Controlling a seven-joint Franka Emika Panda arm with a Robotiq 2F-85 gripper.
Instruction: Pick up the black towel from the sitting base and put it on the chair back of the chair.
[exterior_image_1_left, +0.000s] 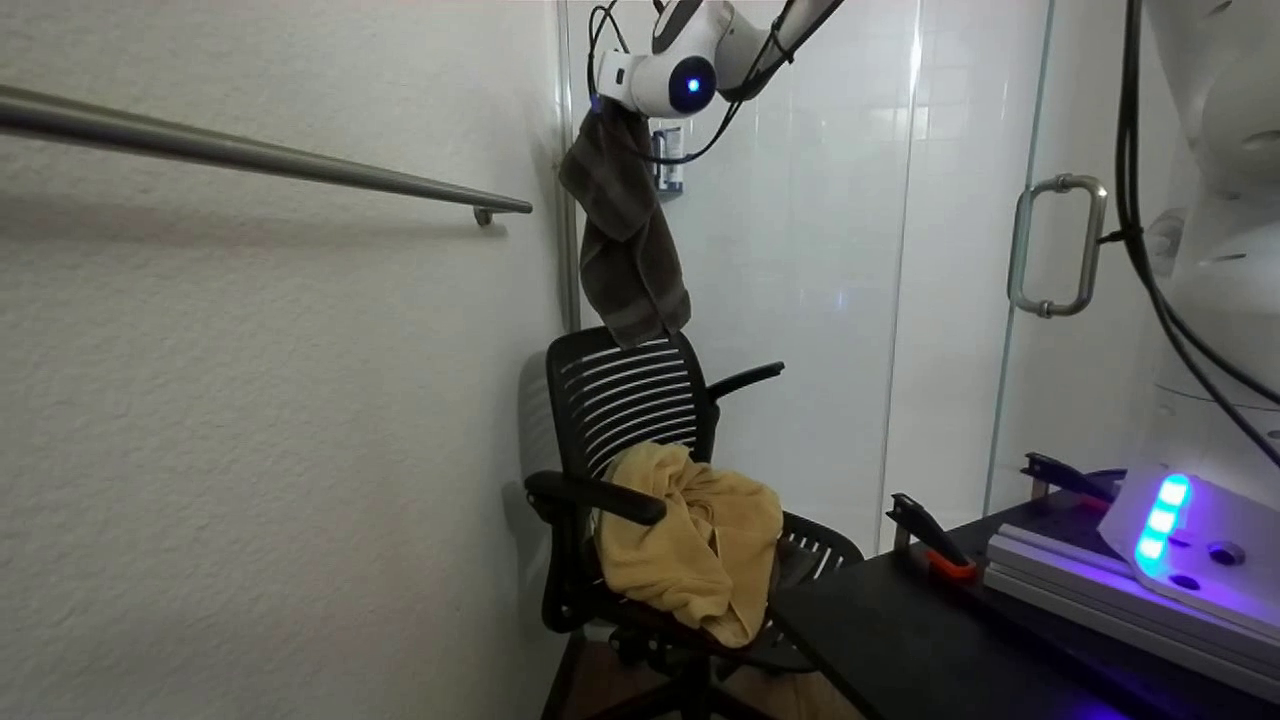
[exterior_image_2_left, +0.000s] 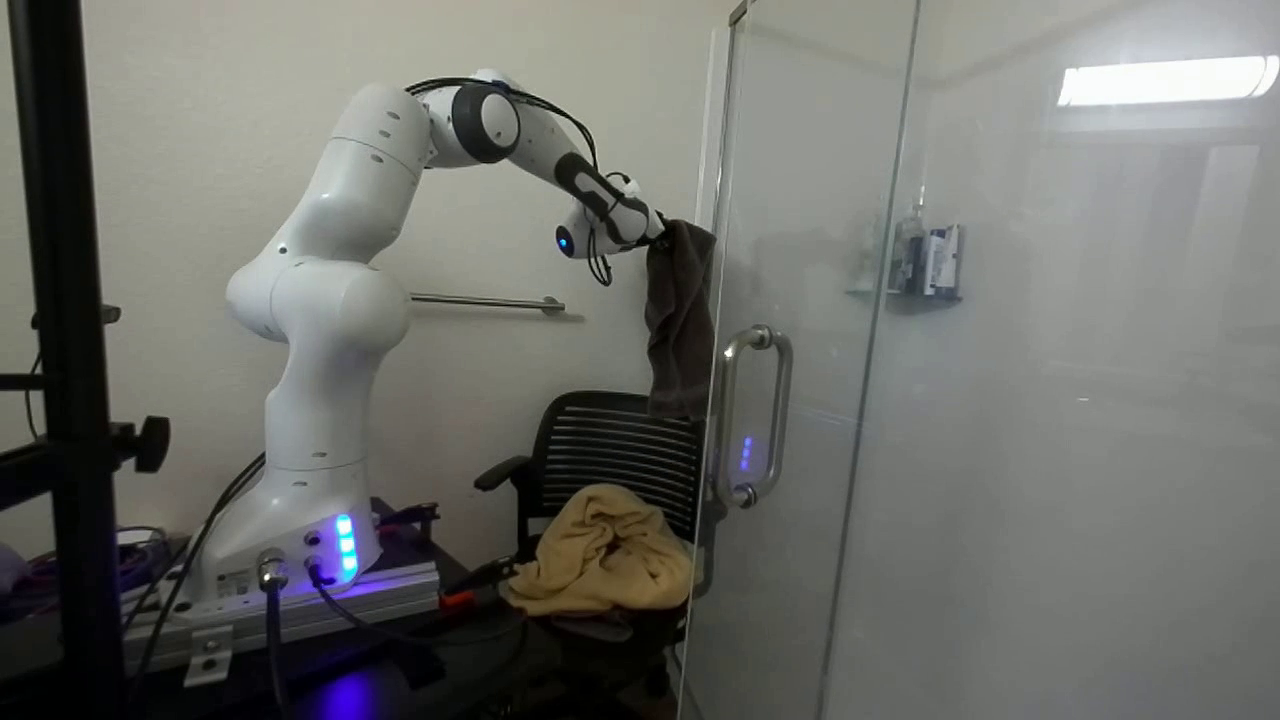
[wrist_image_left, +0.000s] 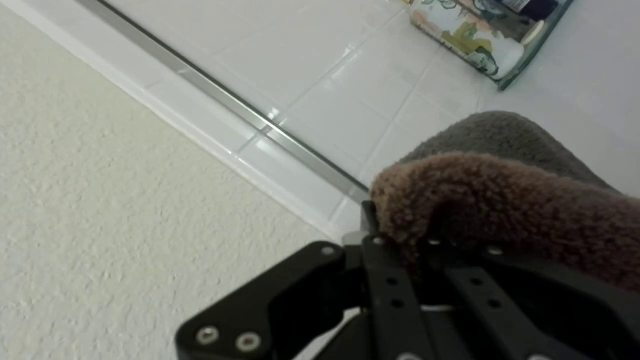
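The dark grey-brown towel hangs from my gripper in both exterior views. In the wrist view the towel bunches between the fingers and covers the right fingertip. My gripper is shut on its upper end, high above the black chair. The towel's lower end overlaps the top edge of the slatted chair back in both exterior views. I cannot tell whether they touch. A tan towel lies crumpled on the chair seat.
A wall with a metal towel bar is beside the chair. A glass shower door with a metal handle stands close to the towel. Bottles sit on a corner shelf behind glass. The black table reaches near the seat.
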